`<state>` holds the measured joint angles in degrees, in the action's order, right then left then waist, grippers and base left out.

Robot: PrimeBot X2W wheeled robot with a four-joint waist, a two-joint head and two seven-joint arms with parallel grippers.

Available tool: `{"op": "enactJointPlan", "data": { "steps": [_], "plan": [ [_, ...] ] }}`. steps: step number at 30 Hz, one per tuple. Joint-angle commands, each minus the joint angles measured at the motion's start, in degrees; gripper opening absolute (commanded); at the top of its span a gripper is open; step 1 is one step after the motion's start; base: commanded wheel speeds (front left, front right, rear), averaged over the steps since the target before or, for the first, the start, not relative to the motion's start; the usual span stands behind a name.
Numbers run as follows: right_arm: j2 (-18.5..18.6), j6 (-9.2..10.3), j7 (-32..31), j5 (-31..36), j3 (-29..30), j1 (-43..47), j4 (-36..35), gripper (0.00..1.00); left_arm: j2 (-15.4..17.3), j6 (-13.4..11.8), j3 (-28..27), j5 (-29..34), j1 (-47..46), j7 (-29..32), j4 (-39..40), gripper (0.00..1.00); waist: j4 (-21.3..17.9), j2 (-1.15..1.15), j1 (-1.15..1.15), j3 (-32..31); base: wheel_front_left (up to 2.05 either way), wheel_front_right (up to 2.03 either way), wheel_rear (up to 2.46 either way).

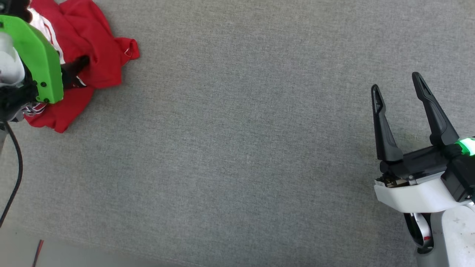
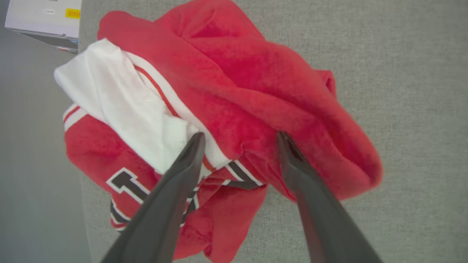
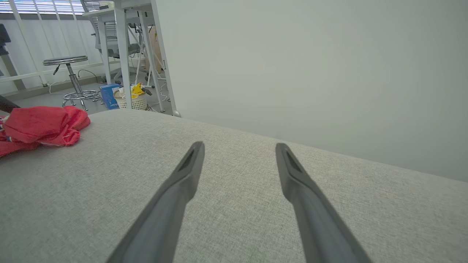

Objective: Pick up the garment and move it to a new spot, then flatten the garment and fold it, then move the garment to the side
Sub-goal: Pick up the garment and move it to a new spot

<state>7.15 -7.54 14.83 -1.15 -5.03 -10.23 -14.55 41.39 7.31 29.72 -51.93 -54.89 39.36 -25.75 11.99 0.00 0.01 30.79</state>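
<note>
My left pincer (image 2: 240, 134), wide apart, hangs over the crumpled red jersey shirt with white sleeves (image 1: 96, 48) at ten o'clock on the grey cloth bench (image 1: 237, 148), so I should dip down and pinch one thick fold tight.

The left end effector (image 2: 239, 137) hangs over the far left corner of the surface and points steeply down. Its two dark fingers (image 2: 172, 190) are spread wide. Behind them sits a green wrist housing (image 1: 37, 52). The right end effector (image 1: 395, 81) is held low near the right edge of the surface. Its fingers reach forward, lean slightly left and stand wide apart, above a white wrist shell (image 1: 412, 194) with a lit green band (image 1: 467, 145).
</note>
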Motion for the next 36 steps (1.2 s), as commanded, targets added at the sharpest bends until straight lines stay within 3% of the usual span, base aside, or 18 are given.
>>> {"op": "enactJointPlan", "data": {
  "steps": [1,6,9,14,15,16,30,36],
  "plan": [
    [0.18,0.05,0.17,0.42,-0.08,-1.46,-0.27,1.00,-0.69,0.08,1.07,0.56,-1.48,1.27,-0.96,1.00,-0.42,0.00,-0.01,1.11,0.00,0.00,0.00],
    [0.26,0.05,0.17,0.14,-0.34,-2.20,-0.03,1.00,-2.88,-0.13,4.77,2.71,-1.84,4.05,-5.46,1.00,-1.02,0.00,-0.01,2.46,0.00,0.00,0.00],
    [0.22,0.05,0.17,-0.07,-0.54,-2.53,0.29,1.00,-5.40,-0.13,5.47,2.30,-1.55,3.31,-9.33,1.00,-1.46,0.00,-0.01,2.73,0.00,0.00,0.00],
    [-0.06,0.05,0.17,-0.43,-0.48,-2.51,0.83,1.00,-6.64,0.08,7.56,2.53,-2.02,1.80,-14.12,1.00,-1.91,0.00,-0.01,2.22,0.00,0.00,0.00],
    [-0.11,0.05,0.17,-0.49,-0.35,-2.38,0.93,1.00,-6.65,0.11,7.85,2.58,-2.34,1.18,-14.56,0.46,-1.83,0.00,-0.01,1.97,0.00,0.00,0.00],
    [-0.16,0.05,0.17,-0.54,-0.22,-2.20,1.07,1.00,-6.52,0.13,8.33,2.71,-2.85,0.17,-14.76,0.00,-1.70,0.00,-0.01,1.63,0.00,0.00,0.00],
    [-1.95,0.05,0.17,-2.26,-0.84,1.15,3.22,1.00,-2.04,0.17,20.06,5.41,-11.27,-18.89,-8.61,0.00,1.01,0.00,-0.01,-9.41,0.00,0.00,0.00],
    [-3.06,0.05,0.17,-2.84,-0.75,2.88,3.69,1.00,-3.10,0.17,25.96,7.36,-15.57,-24.33,-4.39,0.00,0.44,0.00,-0.01,-13.69,0.00,0.00,0.00]
  ]
}}
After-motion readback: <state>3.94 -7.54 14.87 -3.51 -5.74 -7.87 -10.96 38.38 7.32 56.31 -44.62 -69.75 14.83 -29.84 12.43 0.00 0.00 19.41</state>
